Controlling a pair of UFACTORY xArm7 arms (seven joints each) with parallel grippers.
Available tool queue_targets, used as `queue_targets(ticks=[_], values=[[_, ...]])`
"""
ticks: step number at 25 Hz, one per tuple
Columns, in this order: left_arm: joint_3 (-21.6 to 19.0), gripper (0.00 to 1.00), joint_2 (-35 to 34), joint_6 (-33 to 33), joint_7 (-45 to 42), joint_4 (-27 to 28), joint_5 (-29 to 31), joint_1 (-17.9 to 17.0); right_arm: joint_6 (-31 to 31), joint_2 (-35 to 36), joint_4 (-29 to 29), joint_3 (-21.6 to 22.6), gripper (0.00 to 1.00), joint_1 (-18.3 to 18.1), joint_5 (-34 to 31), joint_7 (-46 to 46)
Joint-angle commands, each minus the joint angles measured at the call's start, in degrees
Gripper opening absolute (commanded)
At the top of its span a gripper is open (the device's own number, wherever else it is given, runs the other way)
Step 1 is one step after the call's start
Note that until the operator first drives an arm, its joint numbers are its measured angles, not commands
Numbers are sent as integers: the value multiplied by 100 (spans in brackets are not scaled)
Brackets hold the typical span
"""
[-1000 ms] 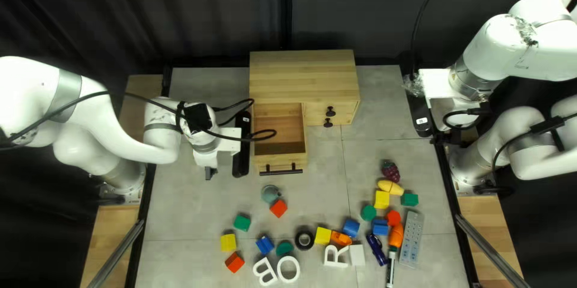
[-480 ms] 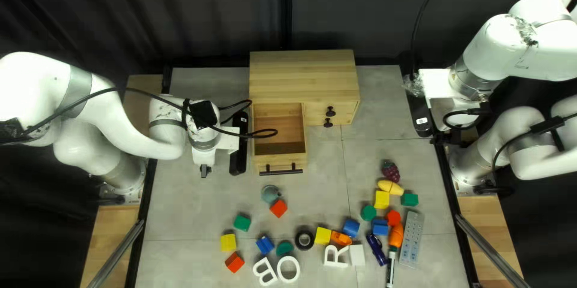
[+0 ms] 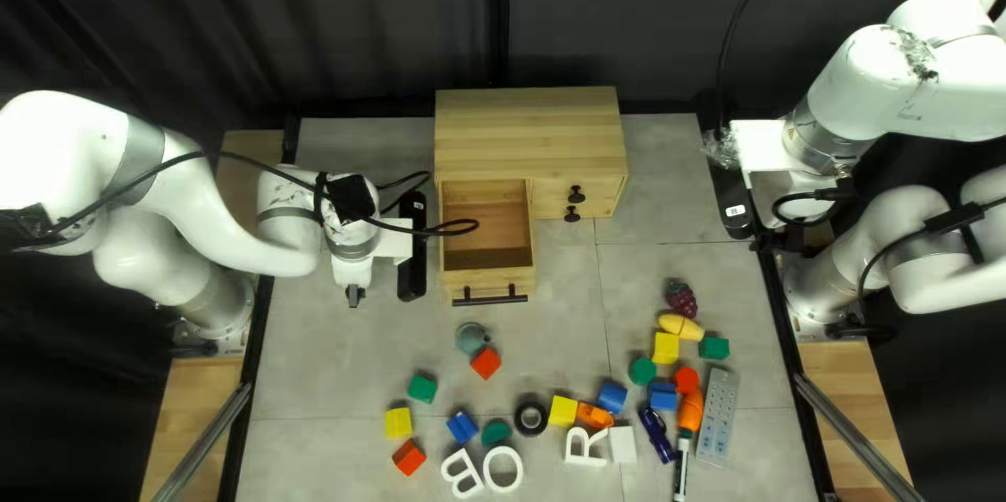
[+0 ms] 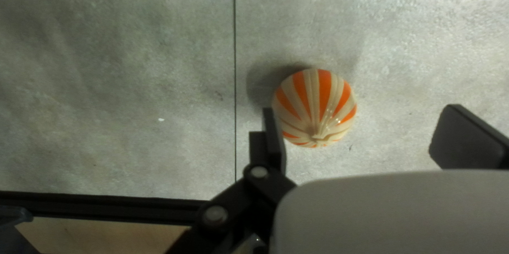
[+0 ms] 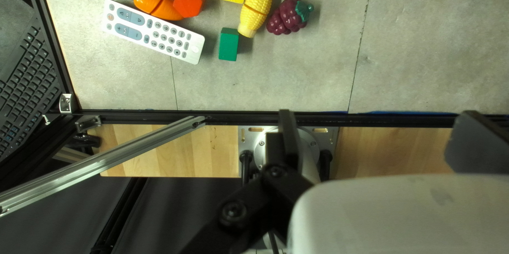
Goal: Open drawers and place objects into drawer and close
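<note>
Left gripper [image 3: 354,296], fingers spread, over what is probably a striped ball [image 4: 315,108]; right gripper [image 3: 778,240], fingers likewise spread; 1 drawer [image 3: 487,279] open.

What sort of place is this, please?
Probably a robotics lab or test workspace: two robot arms flank a table strewn with toy blocks, before a dark curtain.

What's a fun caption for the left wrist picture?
An orange-striped ball rests on the table near my open left jaws.
</note>
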Motion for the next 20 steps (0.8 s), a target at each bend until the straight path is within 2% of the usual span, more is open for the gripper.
queue_targets(ticks=[1,20], values=[[7,100,67,-25,-36,-17,11,29,0,0,0,0,100,0,0,0],[89,100,529,-317,8,-43,-54,113,0,0,0,0,100,0,0,0]])
